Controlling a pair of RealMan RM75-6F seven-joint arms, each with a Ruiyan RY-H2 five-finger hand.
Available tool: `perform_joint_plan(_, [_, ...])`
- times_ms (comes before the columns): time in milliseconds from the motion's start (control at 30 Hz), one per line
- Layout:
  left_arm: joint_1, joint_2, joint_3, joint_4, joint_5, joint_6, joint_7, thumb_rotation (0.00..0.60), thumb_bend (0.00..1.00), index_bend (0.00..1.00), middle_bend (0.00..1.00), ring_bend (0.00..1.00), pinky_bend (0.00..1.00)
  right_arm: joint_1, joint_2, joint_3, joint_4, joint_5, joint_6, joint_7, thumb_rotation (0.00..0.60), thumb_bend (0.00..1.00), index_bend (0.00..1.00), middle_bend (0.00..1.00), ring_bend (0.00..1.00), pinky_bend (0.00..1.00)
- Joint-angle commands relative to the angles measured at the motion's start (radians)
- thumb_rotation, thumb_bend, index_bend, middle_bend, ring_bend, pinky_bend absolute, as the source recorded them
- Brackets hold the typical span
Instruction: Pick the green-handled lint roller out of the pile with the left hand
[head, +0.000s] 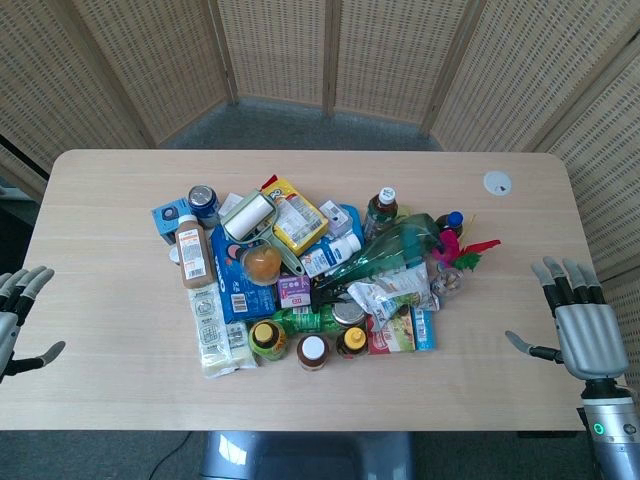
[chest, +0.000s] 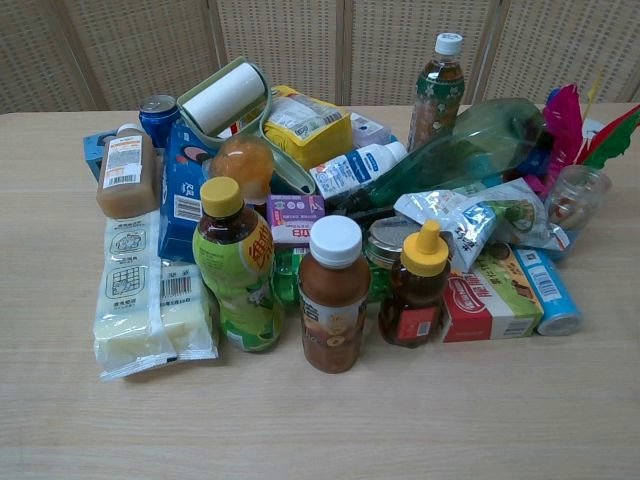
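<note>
The lint roller (head: 250, 217) lies on top of the pile's back left part, a white roll in a pale green frame with its green handle (head: 287, 259) running toward the pile's middle. The chest view shows the lint roller (chest: 226, 97) propped high at the back, handle (chest: 285, 165) sloping down to the right. My left hand (head: 18, 313) hovers open at the table's left edge, well left of the pile. At the right edge my right hand (head: 580, 325) is open with fingers spread, palm down. Neither hand appears in the chest view.
The pile (head: 310, 280) fills the middle of the wooden table (head: 110, 190): several bottles, a blue pack, a yellow snack bag, a green plastic bottle lying down, feathers. An orange ball (head: 262, 263) sits beside the roller's handle. A white disc (head: 497, 182) lies far right.
</note>
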Motion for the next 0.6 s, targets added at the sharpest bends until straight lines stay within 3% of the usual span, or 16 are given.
perform_joint_plan(33, [-0.007, 0.0, -0.003, -0.003, 0.0, -0.008, -0.001, 0.6, 0.27, 0.0, 0.0, 0.0, 0.0, 0.0, 0.0, -0.001, 0.0, -0.001, 0.0, 0.0, 0.345, 0.18, 0.05, 0.04, 0.0, 0.0])
perform_joint_plan(333, [-0.044, 0.008, -0.026, -0.021, 0.002, -0.04, -0.021, 0.6, 0.27, 0.0, 0.0, 0.0, 0.0, -0.019, 0.001, -0.008, 0.001, -0.024, 0.031, 0.024, 0.345, 0.18, 0.05, 0.04, 0.0, 0.0])
perform_joint_plan(600, [-0.109, -0.001, -0.046, -0.027, -0.038, -0.143, -0.012, 0.6, 0.27, 0.0, 0.0, 0.0, 0.0, -0.035, 0.007, -0.011, 0.003, -0.018, 0.041, 0.031, 0.344, 0.18, 0.05, 0.04, 0.0, 0.0])
